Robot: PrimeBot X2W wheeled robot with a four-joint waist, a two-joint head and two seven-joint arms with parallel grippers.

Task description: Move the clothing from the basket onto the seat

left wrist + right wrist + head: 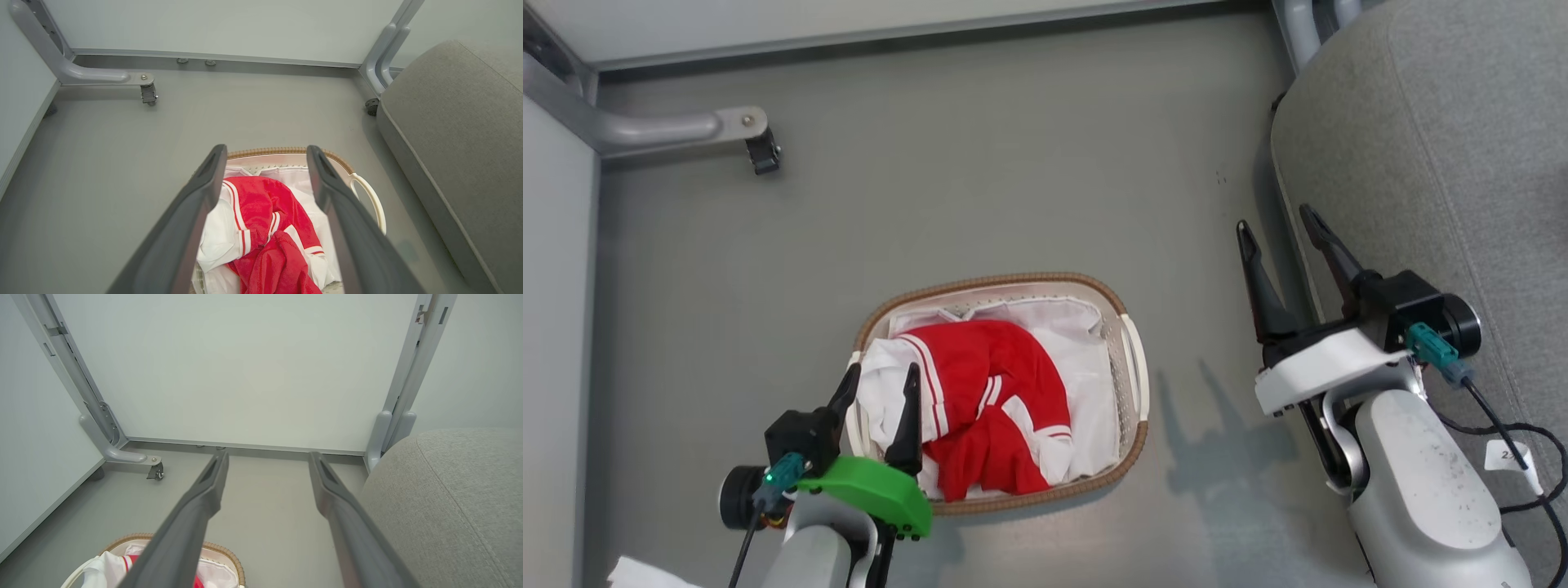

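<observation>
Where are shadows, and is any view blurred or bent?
Head view: soft gripper-shaped shadow on the floor beside the basket. Left wrist view: near fingers loom large, slightly soft. Right wrist view: even light, frame posts splay outward.

Red clothing point(261, 208) heaped in basket point(282, 150)

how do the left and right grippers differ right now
The left gripper has a green plate at its wrist; the right gripper has a white plate. The left one is over the end of the basket, by the red clothing; the right one is over the floor beside the seat. Both are open and hold nothing.
</observation>
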